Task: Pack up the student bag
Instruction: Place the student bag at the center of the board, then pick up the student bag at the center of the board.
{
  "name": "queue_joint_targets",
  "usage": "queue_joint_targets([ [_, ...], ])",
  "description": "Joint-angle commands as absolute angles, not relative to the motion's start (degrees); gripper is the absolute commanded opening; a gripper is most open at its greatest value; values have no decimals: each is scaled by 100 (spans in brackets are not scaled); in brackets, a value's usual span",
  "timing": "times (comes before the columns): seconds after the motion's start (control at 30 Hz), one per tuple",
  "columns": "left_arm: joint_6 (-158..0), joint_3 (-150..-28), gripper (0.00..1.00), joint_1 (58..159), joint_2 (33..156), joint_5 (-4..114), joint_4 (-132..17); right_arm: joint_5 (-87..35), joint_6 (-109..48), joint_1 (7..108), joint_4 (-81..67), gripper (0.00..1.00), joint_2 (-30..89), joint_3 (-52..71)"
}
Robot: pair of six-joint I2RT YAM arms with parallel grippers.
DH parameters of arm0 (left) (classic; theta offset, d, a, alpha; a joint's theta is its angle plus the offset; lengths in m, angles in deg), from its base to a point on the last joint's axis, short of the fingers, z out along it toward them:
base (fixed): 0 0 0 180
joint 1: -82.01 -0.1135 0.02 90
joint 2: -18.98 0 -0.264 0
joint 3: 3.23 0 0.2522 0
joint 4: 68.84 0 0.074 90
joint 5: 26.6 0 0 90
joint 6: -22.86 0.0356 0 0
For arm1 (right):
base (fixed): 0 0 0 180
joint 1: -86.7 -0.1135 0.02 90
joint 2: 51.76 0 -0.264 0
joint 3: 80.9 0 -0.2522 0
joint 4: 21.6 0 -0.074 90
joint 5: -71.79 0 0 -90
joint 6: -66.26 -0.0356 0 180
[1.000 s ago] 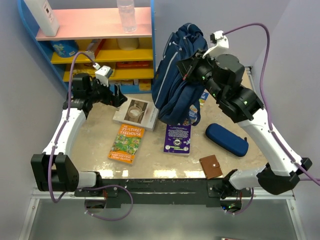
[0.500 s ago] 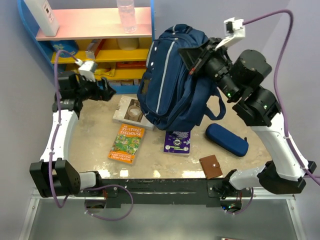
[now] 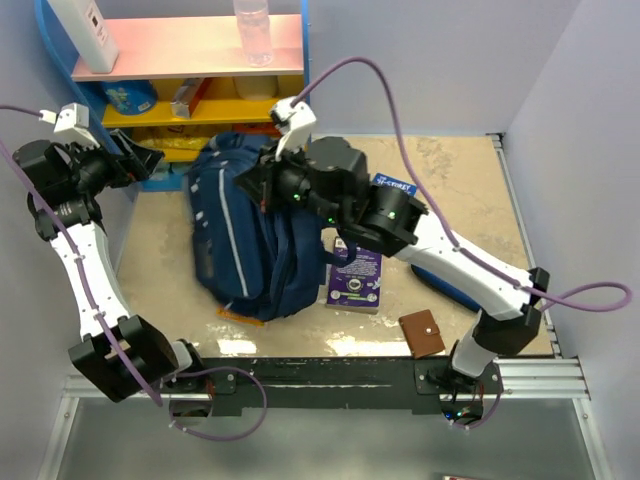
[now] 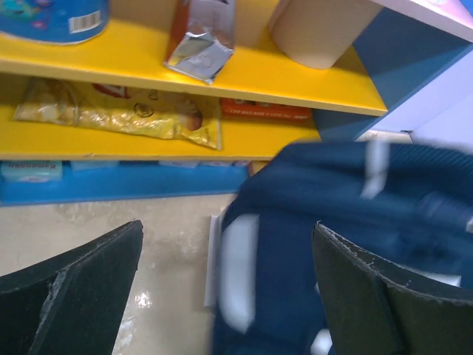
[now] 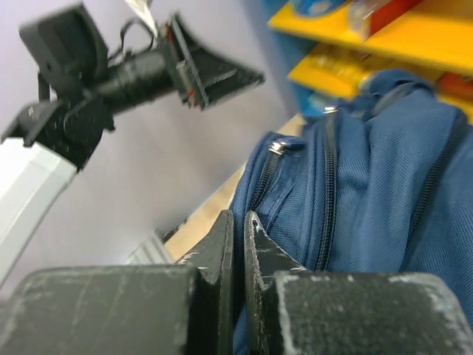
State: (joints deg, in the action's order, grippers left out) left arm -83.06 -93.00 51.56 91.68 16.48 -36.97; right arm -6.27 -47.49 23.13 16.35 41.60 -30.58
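Bag [image 3: 240,240] hangs from the right tool above the desk [image 3: 450,170], centre toward 9 o'clock, grey stripe up. The right arm stretches in from 5 o'clock, and the right tool [image 3: 258,183] is pinched tight on the bag's 12 o'clock edge. The left arm stands tall at 9 o'clock. The left tool [image 3: 135,162] has its jaws spread with nothing in them, just off the shelf [image 3: 180,45] at 11 o'clock, where a bottle [image 3: 252,25] stands on top. A purple book [image 3: 356,278] is on the desk, off the bag's 3 o'clock side. A brown wallet [image 3: 422,333] sits at 5 o'clock, apart from it.
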Motion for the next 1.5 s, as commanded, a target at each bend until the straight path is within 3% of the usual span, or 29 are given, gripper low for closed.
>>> queue_joint_targets([
  [0.0,-8437,-9240,100,4897,8833,1163,-3698,-907,-4975,2228,-757,0,3683,-3516],
  [0.1,-8226,-9266,100,4879,8692,1242,-3584,-575,-5116,2236,-1187,0,3552,-3061],
  [0.2,-8094,-9170,100,4870,8534,1312,-3654,92,-5169,2245,-1583,0,3104,-1797],
  [0.43,-7621,-8687,100,4879,8586,900,-3699,1991,-5931,2929,-2813,0,2409,1971],
  [0.53,-7034,-8739,100,4905,8726,777,-3287,2537,-6327,3185,-2535,0,2417,2617],
  [0.63,-6165,-8871,100,5220,8893,907,-2611,2617,-6521,3221,-1467,0,2680,2515],
  [0.73,-5469,-8783,100,5703,9017,1580,-2092,2460,-6855,3221,-384,38,2848,2356],
  [0.77,-5388,-8722,100,6140,9052,1828,-2028,2398,-6900,3221,-240,56,2822,2390],
  [0.87,-5264,-8292,100,6757,9096,2445,-2150,2284,-6927,3221,234,75,2576,2619],
  [0.97,-5133,-7958,100,7111,9288,3077,-2266,2292,-6551,3230,595,79,2156,2759],
  [1.17,-4719,-7650,100,7164,9781,3193,-1922,2214,-5698,3554,534,79,1793,2883],
  [1.47,-4684,-7298,100,7296,9623,2780,-1588,1837,-4933,4503,754,81,2592,2751],
])
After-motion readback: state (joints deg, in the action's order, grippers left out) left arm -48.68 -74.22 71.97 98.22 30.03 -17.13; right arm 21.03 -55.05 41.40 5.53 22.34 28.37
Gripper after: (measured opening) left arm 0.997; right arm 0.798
